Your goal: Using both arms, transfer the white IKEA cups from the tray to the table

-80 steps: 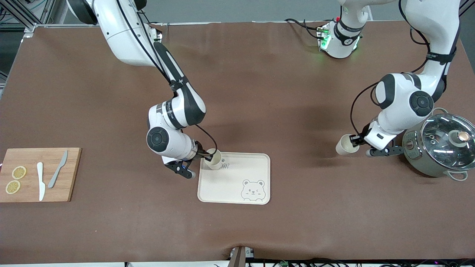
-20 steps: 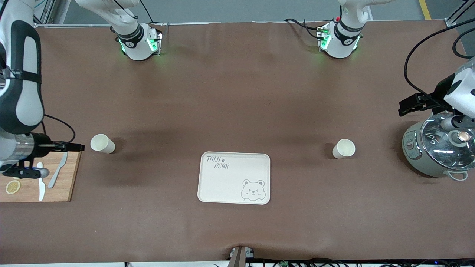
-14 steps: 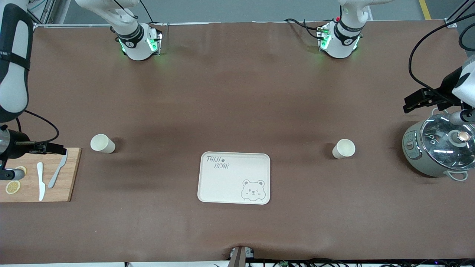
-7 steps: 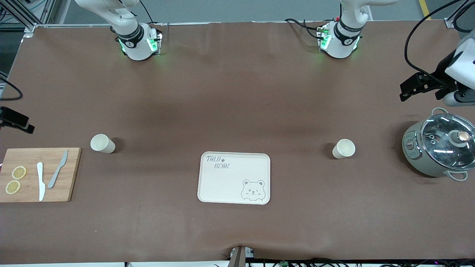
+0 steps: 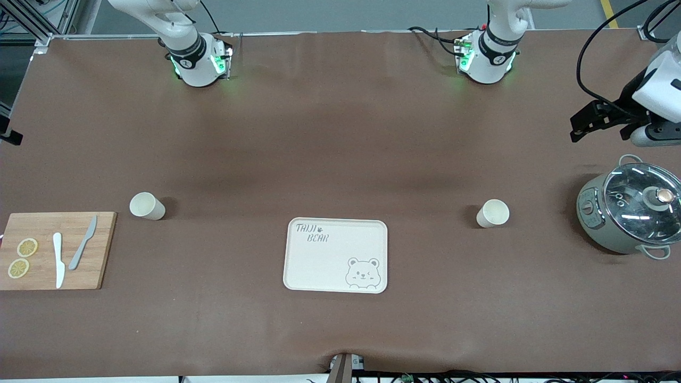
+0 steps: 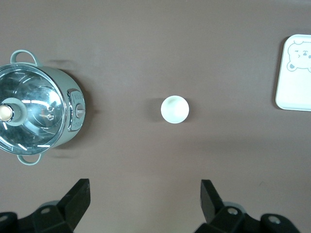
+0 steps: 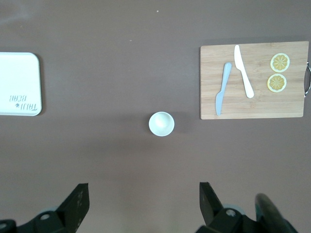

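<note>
Two white cups stand upright on the brown table, apart from the bear-printed tray (image 5: 335, 255). One cup (image 5: 147, 206) is beside the cutting board and shows in the right wrist view (image 7: 161, 124). The other cup (image 5: 492, 213) is beside the pot and shows in the left wrist view (image 6: 174, 109). My left gripper (image 5: 574, 127) is open and empty, high over the table by the pot (image 6: 144, 199). My right gripper (image 5: 10, 137) is open and empty, high at the right arm's end of the table (image 7: 143, 199).
A wooden cutting board (image 5: 57, 250) with two knives and two lemon slices lies at the right arm's end (image 7: 253, 81). A grey pot with a glass lid (image 5: 630, 213) stands at the left arm's end (image 6: 36, 121). The tray holds nothing.
Both grippers have let go of the cups and drawn back. The cup once at the tray's corner now stands by the cutting board. Since the earlier pictures, both grippers rose toward the table's ends.
</note>
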